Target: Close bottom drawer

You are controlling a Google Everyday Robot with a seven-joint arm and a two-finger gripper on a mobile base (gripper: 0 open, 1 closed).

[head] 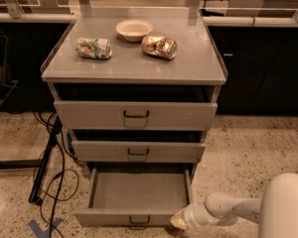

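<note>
Bottom drawer (139, 191) pulled well out; gripper (179, 221) low at its front right corner, grip state impossible to tell.

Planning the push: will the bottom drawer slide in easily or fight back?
Probably easily: the bottom drawer looks empty, so it is likely light. The gripper sits at a front corner, so an off-centre push may skew it.

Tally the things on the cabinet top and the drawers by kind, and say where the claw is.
White bowl: 1
Crumpled packages: 2
Drawers: 3, top drawer, middle drawer, bottom drawer
Total: 6
Claw: by the bottom drawer's front right corner.
</note>
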